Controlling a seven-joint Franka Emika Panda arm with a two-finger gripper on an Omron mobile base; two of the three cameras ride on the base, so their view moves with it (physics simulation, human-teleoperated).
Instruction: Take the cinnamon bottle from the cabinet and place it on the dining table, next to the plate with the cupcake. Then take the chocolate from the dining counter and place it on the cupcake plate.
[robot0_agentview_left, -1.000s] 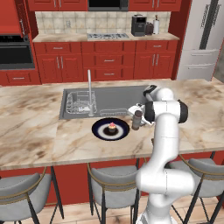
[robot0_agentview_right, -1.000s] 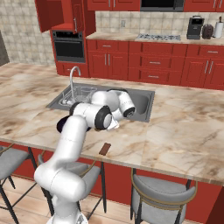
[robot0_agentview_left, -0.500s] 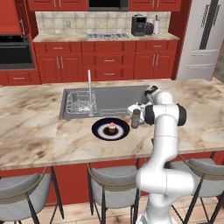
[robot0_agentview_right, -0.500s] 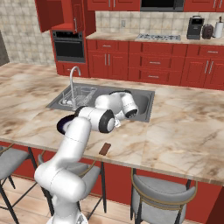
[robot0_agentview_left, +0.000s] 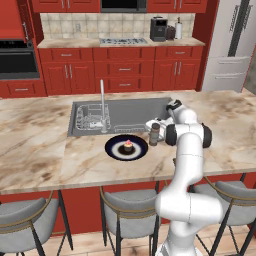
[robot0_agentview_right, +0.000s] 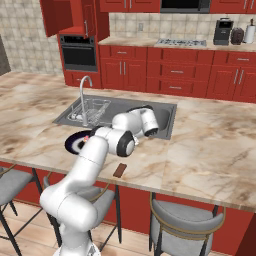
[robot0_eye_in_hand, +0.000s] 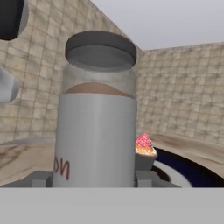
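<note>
My gripper is shut on the cinnamon bottle, a small jar with brown contents and a dark cap. It holds the jar upright just right of the dark navy plate on the marble dining table. The pink-topped cupcake sits mid-plate. In the hand view the bottle stands between my fingertips, with the cupcake and plate just behind it. Whether the jar's base touches the top I cannot tell. The chocolate lies flat near the counter's front edge, behind my arm.
A steel sink with a tall faucet and a wire rack lies right behind the plate. Grey stools stand under the counter's front edge. The red cabinet hangs at the far left with a door open.
The arm has folded in a little and the hand with the bottle has shifted slightly beside the plate. The grip is unchanged.
</note>
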